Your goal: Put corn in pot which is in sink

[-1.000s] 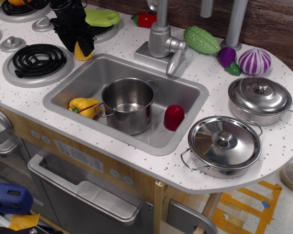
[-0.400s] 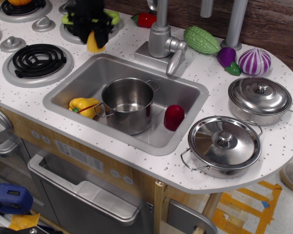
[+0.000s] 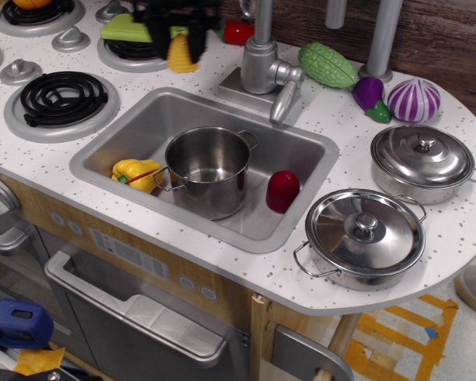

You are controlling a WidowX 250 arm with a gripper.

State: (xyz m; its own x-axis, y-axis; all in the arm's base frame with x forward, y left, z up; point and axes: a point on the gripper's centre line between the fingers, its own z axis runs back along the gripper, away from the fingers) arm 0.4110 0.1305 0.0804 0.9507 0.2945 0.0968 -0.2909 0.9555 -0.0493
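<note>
Corn: a small yellow corn (image 3: 182, 54) cob hangs in the air at the far side of the scene, above the bench just beyond the far left corner of the sink, its blunt end pointing down. It is blurred, so the kernel rows are hard to make out.
Gripper: a dark gripper (image 3: 181, 32) pinches the corn from above; the jaws are smeared by motion, but the cob hangs from them with nothing under it.
Pot: a tall shiny pot (image 3: 208, 169) stands upright and open in the middle of the sink, nearer and a little to the right of the corn. It looks empty.
Sink: the grey sink (image 3: 301, 144) also holds a yellow pepper (image 3: 136, 175) touching the pot's left side and a red piece (image 3: 282, 190) just beside the pot on the right.
Faucet: a grey faucet (image 3: 263, 65) stands at the sink's far edge, just right of the corn, its spout reaching over the basin.
Other things: a green piece (image 3: 125, 30) lies on a burner just left of the gripper; two lidded pans (image 3: 365, 235) sit close together on the right.
Risk, early release: I judge the corn is not yet over the pot; letting go here would drop it on the bench or the sink floor.
Risk, collision: a path to the right could knock the faucet.
Risk, rim: coming in low could strike the pot's rim and tip or push it against the pepper.
Risk, grip: the jaws hold the cob along much of its length, but the cob may slip.
</note>
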